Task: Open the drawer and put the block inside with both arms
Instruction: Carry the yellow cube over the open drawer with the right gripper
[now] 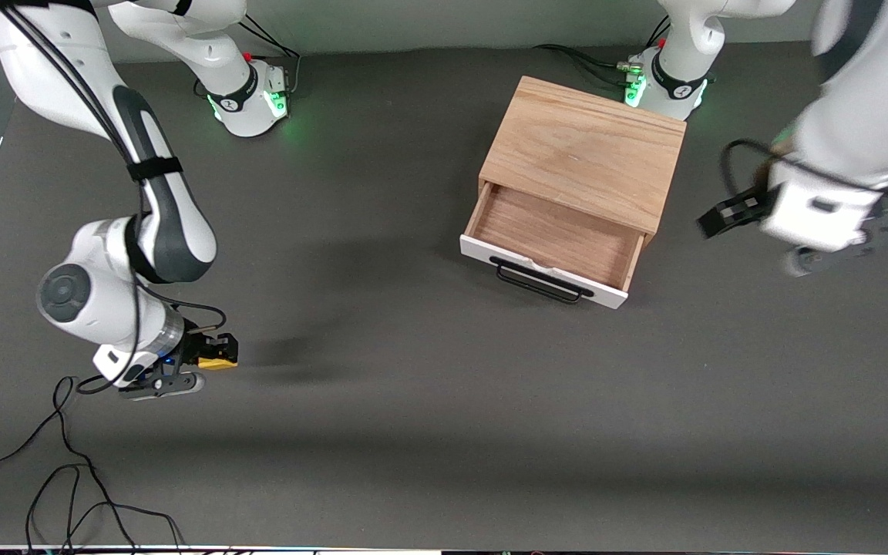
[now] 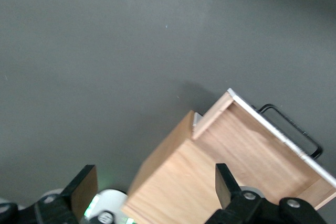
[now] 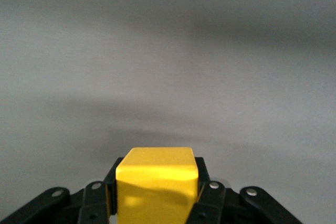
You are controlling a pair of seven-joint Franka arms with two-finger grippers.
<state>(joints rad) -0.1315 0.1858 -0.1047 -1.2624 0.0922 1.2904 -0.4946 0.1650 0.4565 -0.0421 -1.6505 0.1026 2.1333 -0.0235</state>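
Drawer open, block held aloft

The drawer (image 1: 556, 245) stands pulled out of its cabinet (image 1: 586, 150), beside the wide-spread, empty left pincer (image 1: 710, 222); the right pincer (image 1: 216, 351), over bare bench (image 1: 444, 401) well apart from it, clamps the block (image 1: 218, 360).

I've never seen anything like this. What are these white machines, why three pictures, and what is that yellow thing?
They are two robot arms bolted to a dark table. The wide picture looks down from across the table; the other two come from cameras on each arm's wrist. On the table stands a wooden cabinet with its drawer pulled open and nothing in it. The right claw, at the right arm's end of the table, is shut on a small yellow block. The left claw, open and holding nothing, is beside the cabinet.
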